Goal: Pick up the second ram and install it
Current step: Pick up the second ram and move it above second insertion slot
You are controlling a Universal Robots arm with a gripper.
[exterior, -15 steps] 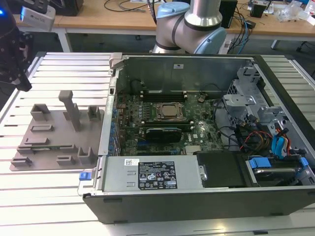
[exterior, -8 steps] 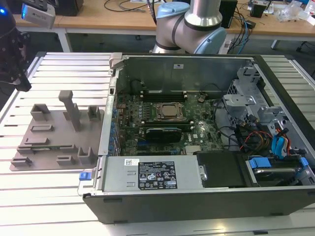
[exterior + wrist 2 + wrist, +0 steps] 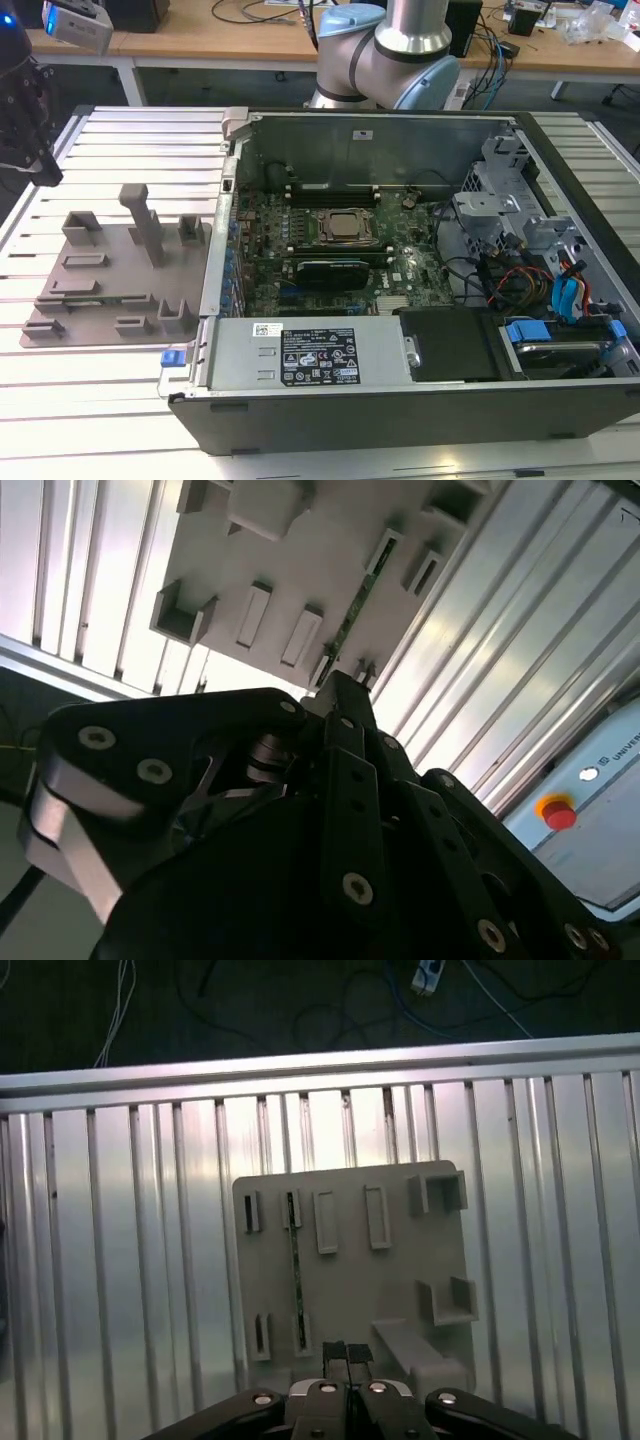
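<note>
The second ram (image 3: 296, 1270) is a thin green stick standing on edge in the slots of the grey plastic tray (image 3: 400, 1270). Its green edge also runs along the tray (image 3: 300, 560) in the second wrist view, as the ram (image 3: 350, 620). My gripper (image 3: 347, 1353) hovers high above the tray's near edge, a little to the side of the stick, with its two dark fingers pressed together and nothing between them. In the exterior view the gripper (image 3: 25, 120) hangs at the far left, above the tray (image 3: 110, 290).
The open computer case (image 3: 400, 250) lies at the exterior view's right of the tray, with the motherboard and processor socket (image 3: 345, 228) exposed. Ribbed aluminium table (image 3: 120, 1260) surrounds the tray. A red button (image 3: 558, 813) sits on a box beyond the table.
</note>
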